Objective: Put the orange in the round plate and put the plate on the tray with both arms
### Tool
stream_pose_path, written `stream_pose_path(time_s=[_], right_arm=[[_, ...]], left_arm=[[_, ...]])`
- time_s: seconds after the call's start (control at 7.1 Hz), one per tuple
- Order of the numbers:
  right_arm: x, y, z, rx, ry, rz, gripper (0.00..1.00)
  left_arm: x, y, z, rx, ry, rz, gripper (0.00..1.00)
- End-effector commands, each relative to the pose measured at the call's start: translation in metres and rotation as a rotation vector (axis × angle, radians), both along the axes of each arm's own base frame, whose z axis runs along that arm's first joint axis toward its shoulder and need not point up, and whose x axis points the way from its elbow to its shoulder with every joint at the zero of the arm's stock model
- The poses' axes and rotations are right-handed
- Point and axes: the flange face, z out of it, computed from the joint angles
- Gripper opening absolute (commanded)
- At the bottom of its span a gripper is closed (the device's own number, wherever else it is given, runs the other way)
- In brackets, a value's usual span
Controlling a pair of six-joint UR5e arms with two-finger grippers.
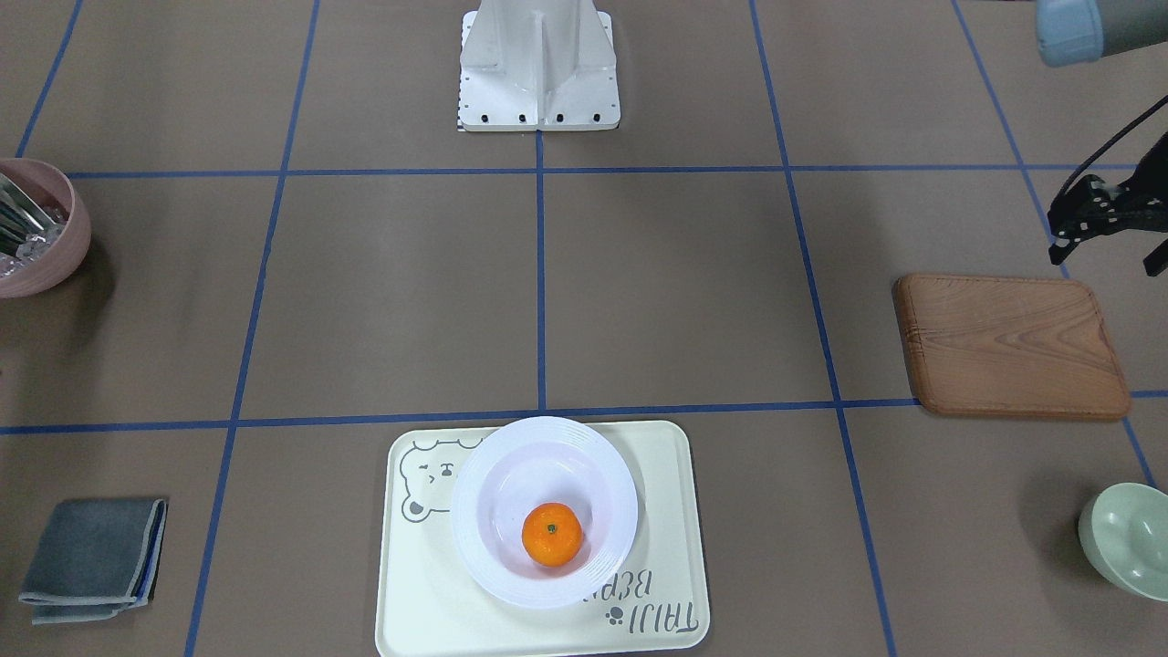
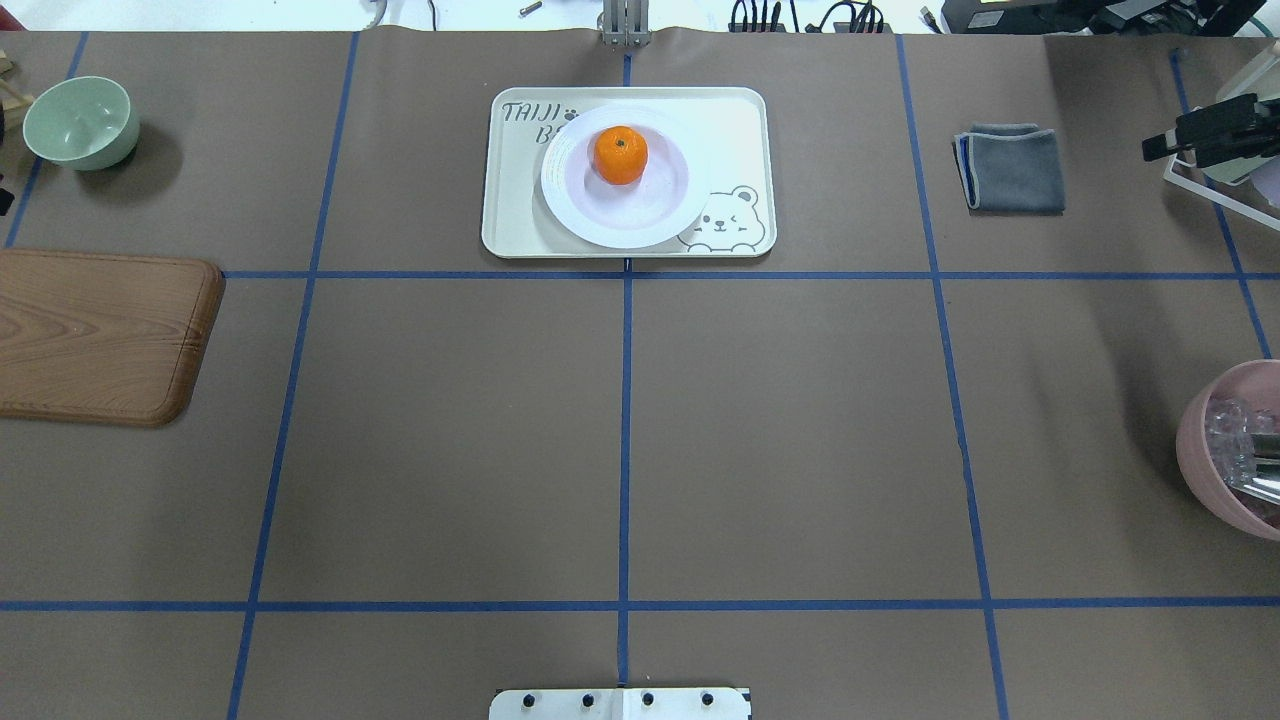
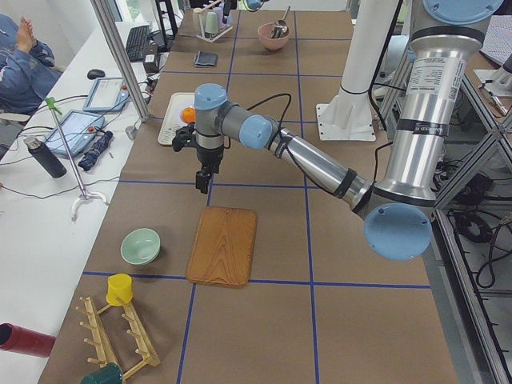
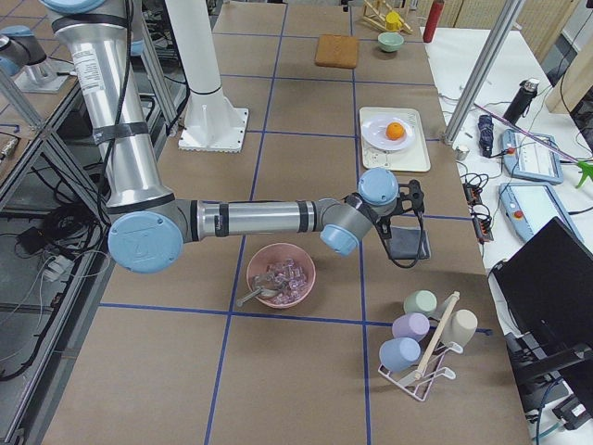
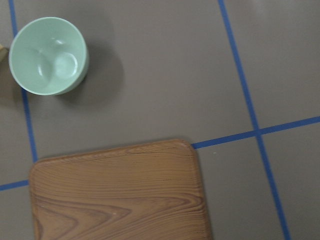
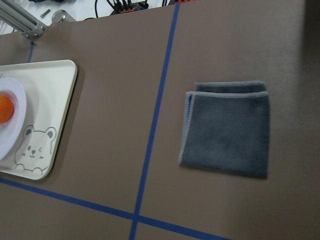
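While left gripper [image 3: 204, 186] hung over wooden board [image 5: 117, 192] and right gripper [image 4: 415, 199] over grey cloth [image 6: 227, 130], both were open and empty; bright orange [image 1: 552, 535] sat in glossy white plate [image 1: 471, 549] on tray [image 1: 411, 589], well away from both.

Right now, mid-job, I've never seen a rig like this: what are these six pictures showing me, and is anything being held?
It's two robot arms sharing one table. Two pictures look down on the table from opposite sides, two look along it from its ends, and two come from cameras on the wrists. The orange sits in the plate, and the plate stands on the tray. Around them lie a board, a green bowl, a pink bowl and a cloth. The left gripper hangs near the board, the right gripper near the cloth, both away from the tray. I see nothing held; both grippers are open.
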Motion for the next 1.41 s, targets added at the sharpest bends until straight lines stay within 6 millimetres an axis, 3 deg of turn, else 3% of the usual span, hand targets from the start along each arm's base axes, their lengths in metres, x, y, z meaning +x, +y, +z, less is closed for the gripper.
stream_pose_path(time_s=[0.0,0.28,0.42,0.7,0.85,1.13,1.27], right_arm=[[0.043,0.011,0.052,0.049,0.179,0.01,1.0],[0.08,0.009,0.081,0.051,0.352,-0.115,1.0],[0.09,0.006,0.066,0.034,0.438,-0.19,1.0],[0.114,-0.016,-0.012,-0.031,0.514,-0.306,1.0],[0.115,-0.001,-0.016,-0.031,0.516,-0.32,1.0],[0.115,0.029,-0.008,-0.047,0.495,-0.325,1.0],[0.114,0.034,-0.013,-0.069,0.478,-0.33,1.0]], left_arm=[[-0.041,0.005,0.027,0.027,-0.032,0.024,0.97],[-0.071,0.006,0.061,-0.018,-0.05,0.007,0.97],[-0.082,0.005,0.071,-0.044,-0.054,0.002,0.97],[-0.093,0.004,0.089,-0.102,-0.01,-0.01,0.97],[-0.097,0.001,0.104,-0.1,0.098,0.055,0.98],[-0.1,0.0,0.112,-0.093,0.102,0.077,0.98],[-0.099,0.0,0.135,-0.141,0.11,0.075,0.98]])
